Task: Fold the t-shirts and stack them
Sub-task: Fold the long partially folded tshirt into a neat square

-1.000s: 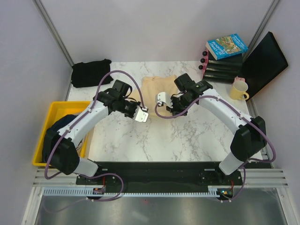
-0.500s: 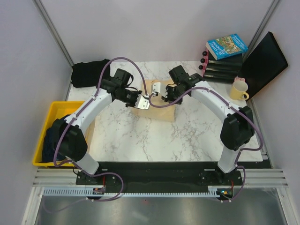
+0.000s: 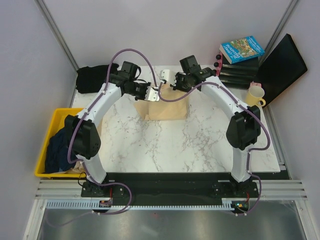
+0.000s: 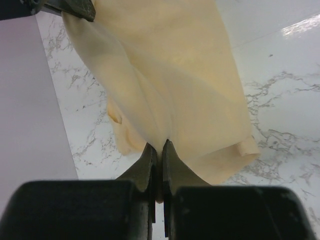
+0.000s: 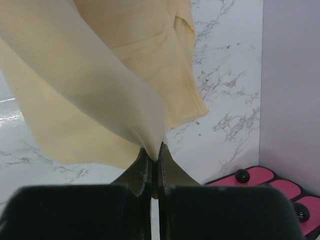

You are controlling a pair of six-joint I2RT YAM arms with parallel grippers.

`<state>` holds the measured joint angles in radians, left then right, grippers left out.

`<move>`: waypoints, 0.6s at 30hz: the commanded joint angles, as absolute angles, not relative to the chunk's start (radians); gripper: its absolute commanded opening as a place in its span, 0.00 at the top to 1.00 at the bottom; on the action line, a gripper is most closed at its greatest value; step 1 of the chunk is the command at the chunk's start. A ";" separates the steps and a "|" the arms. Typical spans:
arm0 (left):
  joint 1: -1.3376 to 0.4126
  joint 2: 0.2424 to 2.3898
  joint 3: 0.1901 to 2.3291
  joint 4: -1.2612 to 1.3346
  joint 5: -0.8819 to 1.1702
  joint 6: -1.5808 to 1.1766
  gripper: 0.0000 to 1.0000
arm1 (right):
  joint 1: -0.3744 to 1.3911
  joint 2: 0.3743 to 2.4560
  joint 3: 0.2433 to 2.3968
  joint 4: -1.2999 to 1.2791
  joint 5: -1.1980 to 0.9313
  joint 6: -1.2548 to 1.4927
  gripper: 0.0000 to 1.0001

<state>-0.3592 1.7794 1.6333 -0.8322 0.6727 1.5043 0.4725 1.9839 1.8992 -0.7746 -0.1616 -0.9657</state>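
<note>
left gripper [image 4: 159,146], right gripper [image 5: 154,149] each pinched tight on cream t-shirt [image 3: 165,107] edge; mid-fold; next likely: lay held edge over evenly, release

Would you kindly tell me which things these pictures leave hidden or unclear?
- Top view: the navy t-shirt in the yellow bin is partly covered by the left arm; its shape cannot be told.
- Top view: the black t-shirt is too dark to show folds.
- Left wrist view: the cream t-shirt runs off the top edge.
- Right wrist view: pink-and-black items are cut by the corner.
</note>
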 commanded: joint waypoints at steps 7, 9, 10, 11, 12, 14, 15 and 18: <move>-0.344 2.035 1.815 -0.626 0.568 1.453 0.98 | 0.430 2.072 1.921 -0.678 -0.049 -0.986 1.00; -0.341 2.072 1.860 -0.595 0.558 1.433 0.98 | 0.420 2.083 1.907 -0.631 -0.041 -0.971 1.00; -0.339 2.103 1.874 -0.578 0.557 1.430 0.98 | 0.416 2.088 1.902 -0.612 -0.037 -0.962 1.00; -0.337 2.115 1.884 -0.569 0.549 1.422 0.98 | 0.411 2.092 1.896 -0.594 -0.032 -0.947 1.00; -0.337 2.124 1.902 -0.565 0.549 1.417 0.98 | 0.405 2.104 1.898 -0.565 -0.034 -0.942 1.00; -0.339 2.147 1.908 -0.548 0.543 1.413 0.98 | 0.400 2.121 1.902 -0.537 -0.025 -0.931 1.00; -0.339 2.151 1.910 -0.542 0.542 1.413 0.98 | 0.397 2.140 1.907 -0.517 -0.022 -0.928 1.00; -0.337 2.167 1.910 -0.526 0.532 1.417 0.98 | 0.394 2.181 1.925 -0.473 -0.011 -0.920 0.96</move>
<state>-0.3431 2.1479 1.8675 -0.5777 0.6018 1.4654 0.3927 2.1292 1.8984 -0.5747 -0.0753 -0.9363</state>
